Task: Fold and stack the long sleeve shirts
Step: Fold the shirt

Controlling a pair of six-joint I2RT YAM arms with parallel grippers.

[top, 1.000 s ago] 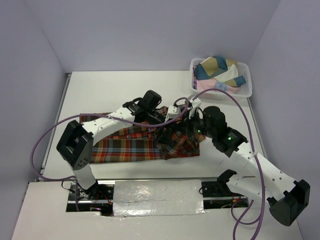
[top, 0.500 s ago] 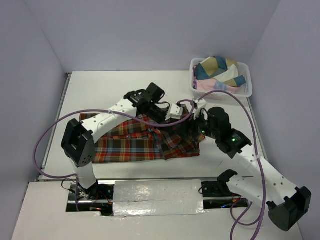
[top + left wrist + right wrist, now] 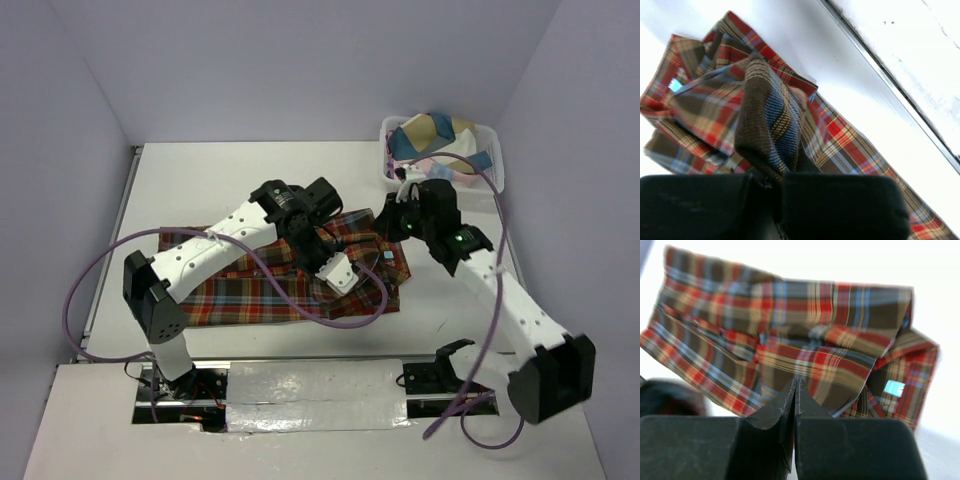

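Pinching a raised fold of the plaid shirt (image 3: pixel 769 117), probably to draw it over, the left gripper (image 3: pixel 775 182) grips cloth spread beneath it; the right gripper (image 3: pixel 795 390) hovers alongside, closed, apparently empty.

One plaid shirt (image 3: pixel 250 290) lies on one white table (image 3: pixel 200 170) beneath two robot arms, the left arm (image 3: pixel 215 245) and the right arm (image 3: pixel 515 310). There are two grippers, the left gripper (image 3: pixel 774 184) and the right gripper (image 3: pixel 795 390). Two purple cables (image 3: pixel 72 295) trail behind. One white basket (image 3: pixel 490 185) sits just beyond the right gripper, its cloths (image 3: pixel 435 135) too bunched to count.
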